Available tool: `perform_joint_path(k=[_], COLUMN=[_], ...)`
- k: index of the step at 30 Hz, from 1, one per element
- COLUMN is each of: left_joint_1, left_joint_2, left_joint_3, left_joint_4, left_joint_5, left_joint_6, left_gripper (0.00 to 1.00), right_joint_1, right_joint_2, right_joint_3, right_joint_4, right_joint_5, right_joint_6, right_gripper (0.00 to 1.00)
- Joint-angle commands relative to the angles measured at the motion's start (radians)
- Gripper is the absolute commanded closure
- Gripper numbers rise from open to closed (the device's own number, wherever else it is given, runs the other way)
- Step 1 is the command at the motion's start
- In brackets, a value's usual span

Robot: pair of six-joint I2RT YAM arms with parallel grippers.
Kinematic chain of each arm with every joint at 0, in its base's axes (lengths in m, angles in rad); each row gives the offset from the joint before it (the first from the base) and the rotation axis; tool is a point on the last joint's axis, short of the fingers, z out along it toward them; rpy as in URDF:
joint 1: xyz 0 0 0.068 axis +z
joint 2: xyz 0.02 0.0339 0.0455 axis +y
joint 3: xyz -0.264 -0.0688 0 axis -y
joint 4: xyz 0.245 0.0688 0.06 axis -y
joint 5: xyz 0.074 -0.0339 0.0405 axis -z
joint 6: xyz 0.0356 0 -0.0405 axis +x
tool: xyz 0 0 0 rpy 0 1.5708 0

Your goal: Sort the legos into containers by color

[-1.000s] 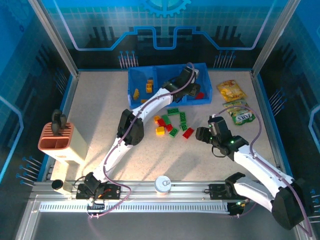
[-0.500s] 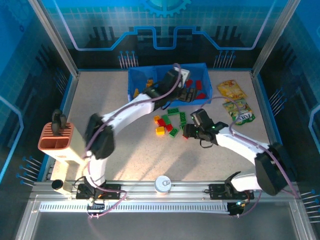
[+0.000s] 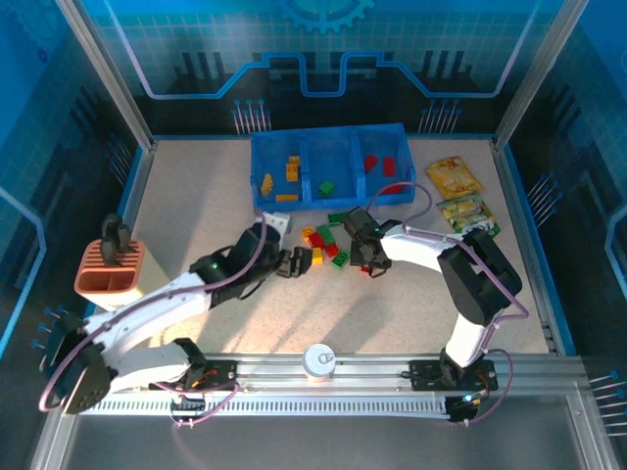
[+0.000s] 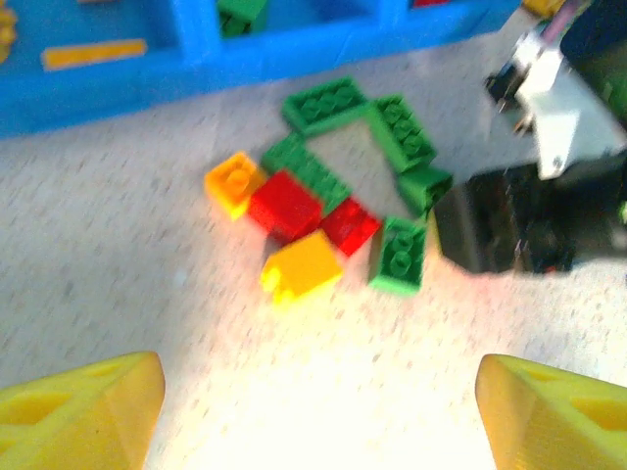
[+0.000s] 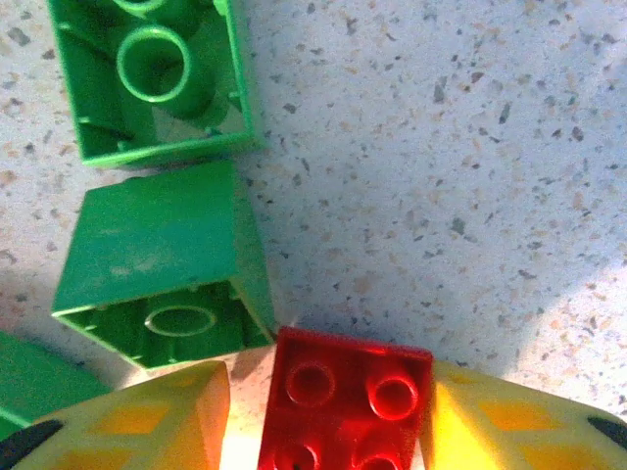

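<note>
Speckled worktop [image 3: 196, 196] carries a blue tray [image 3: 305, 162] at its far side. Yellow bricks [image 3: 291, 168] lie in the tray's left compartment, a green brick [image 3: 325, 187] in the middle and red bricks [image 3: 377, 163] in the right. Loose bricks [image 3: 328, 243] are heaped just in front of the tray. The left hand [image 4: 318, 411] hovers in front of the tray's left half, spread wide, holding nothing. The right hand [image 3: 369, 258], in front of the right compartment, is narrowed around a red brick [image 5: 343, 401] on the worktop. I cannot tell whether it grips.

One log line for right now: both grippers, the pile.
left gripper open, empty, near pile | right gripper closing on red brick | pile red, green, yellow, outside tray
</note>
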Motion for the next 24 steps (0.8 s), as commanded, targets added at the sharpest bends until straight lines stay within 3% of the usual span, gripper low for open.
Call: perform_joint_path(k=[1,5,9,14,18,24], left_joint_1=[-0.013,-0.024,-0.061,-0.132,-0.182,-0.19], left_joint_2=[-0.145,-0.229,-0.252,-0.244,-0.233,-0.147], left_joint_3=[-0.05,-0.117,-0.168,-0.231,-0.259,-0.245], left_joint_4=[-0.048,-0.084,-0.104,-0.099,-0.089,-0.049], left_joint_5=[-0.055,-0.06,-0.051,-0.065,-0.093,-0.057], left_joint_6=[-0.078,-0.113,-0.156,-0.227,-0.271,-0.294], left_gripper=[0.17,0.2,0.23,0.23,0.22,0.21], right_joint_1=[0.025,0.045,-0.002,-0.134,-0.24,-0.35], right_joint_2=[0.019,-0.04,-0.082,-0.062,0.019,0.277], right_joint_3=[0.023,0.068,0.158,0.327,0.506,0.842], right_joint_4=[-0.081,-0.146,-0.191,-0.207,-0.201,-0.238], right_joint_5=[0.057,0.128,0.164,0.168,0.139,0.046], right_joint_6=[0.04,0.046,-0.03,-0.153,-0.227,-0.304], right_gripper=[0.57,0.71,0.71,0.71,0.71,0.68])
